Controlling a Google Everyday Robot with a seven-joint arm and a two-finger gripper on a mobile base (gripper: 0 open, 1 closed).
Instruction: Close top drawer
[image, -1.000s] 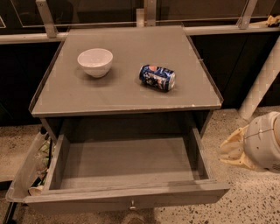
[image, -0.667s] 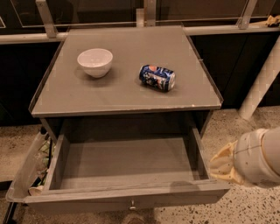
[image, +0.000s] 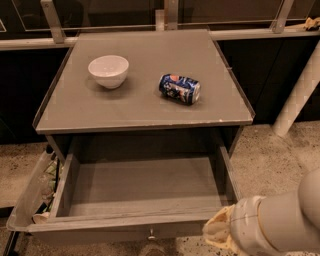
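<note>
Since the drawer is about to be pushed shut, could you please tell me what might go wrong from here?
The gripper sits at the top drawer's right front corner, away from the knob; an off-centre push might skew and jam it. A jolt could also roll the can lying on its side on the tabletop.

Found the top drawer pulled wide open below the tabletop. Noted a white bowl upright and a can on its side there. Spotted the gripper just beside the drawer's front right corner.
</note>
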